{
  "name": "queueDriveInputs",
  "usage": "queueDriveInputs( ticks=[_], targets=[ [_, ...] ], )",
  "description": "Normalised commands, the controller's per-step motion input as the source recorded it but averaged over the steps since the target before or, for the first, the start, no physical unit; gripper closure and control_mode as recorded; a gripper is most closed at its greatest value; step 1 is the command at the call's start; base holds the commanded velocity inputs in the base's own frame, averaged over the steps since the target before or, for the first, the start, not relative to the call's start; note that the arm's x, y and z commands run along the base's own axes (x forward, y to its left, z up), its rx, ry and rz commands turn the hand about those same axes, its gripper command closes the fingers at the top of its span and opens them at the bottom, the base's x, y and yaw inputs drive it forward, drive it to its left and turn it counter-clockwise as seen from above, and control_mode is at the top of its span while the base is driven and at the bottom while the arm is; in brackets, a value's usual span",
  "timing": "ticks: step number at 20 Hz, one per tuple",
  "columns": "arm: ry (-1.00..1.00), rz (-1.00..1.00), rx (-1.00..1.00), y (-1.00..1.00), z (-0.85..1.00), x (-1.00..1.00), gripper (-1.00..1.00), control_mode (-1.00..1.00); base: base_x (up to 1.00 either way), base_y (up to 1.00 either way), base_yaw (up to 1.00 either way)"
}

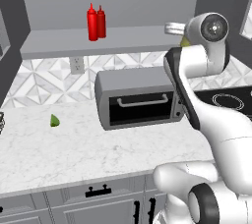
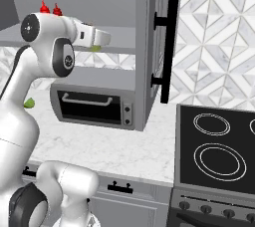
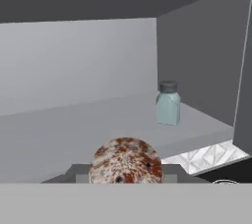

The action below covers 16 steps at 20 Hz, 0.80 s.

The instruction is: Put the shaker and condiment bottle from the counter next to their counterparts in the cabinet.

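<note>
- Jaws grip the shaker, its speckled cap at 6 o'clock in the hand view; the pale teal-grey shaker stands on the cabinet shelf at 3 o'clock.
- Left base view: two red bottles at 11 o'clock.
- Right base view: gripper at 10 o'clock before the shelf.

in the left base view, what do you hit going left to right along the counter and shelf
small green wedge on the white marble counter → two red squeeze bottles on the grey cabinet shelf → grey toaster oven → white robot arm → black stovetop
</note>
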Motion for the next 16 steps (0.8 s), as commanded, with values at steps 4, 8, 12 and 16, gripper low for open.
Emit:
queueDriveInputs(
  ticks=[4, 8, 12, 16],
  targets=[
    [0.05, -0.06, 0.0, 0.0, -0.01, 0.4, 1.0, -1.0, 0.0, 0.0, 0.0],
    [0.0, -0.09, 0.0, 0.0, 0.0, 0.42, 1.0, -1.0, 0.0, 0.0, 0.0],
    [0.0, -0.09, -0.02, -0.01, -0.03, 0.42, 1.0, -1.0, 0.0, 0.0, 0.0],
    [0.0, -0.07, -0.01, -0.14, -0.08, 0.47, 1.0, -1.0, 0.0, 0.0, 0.0]
  ],
)
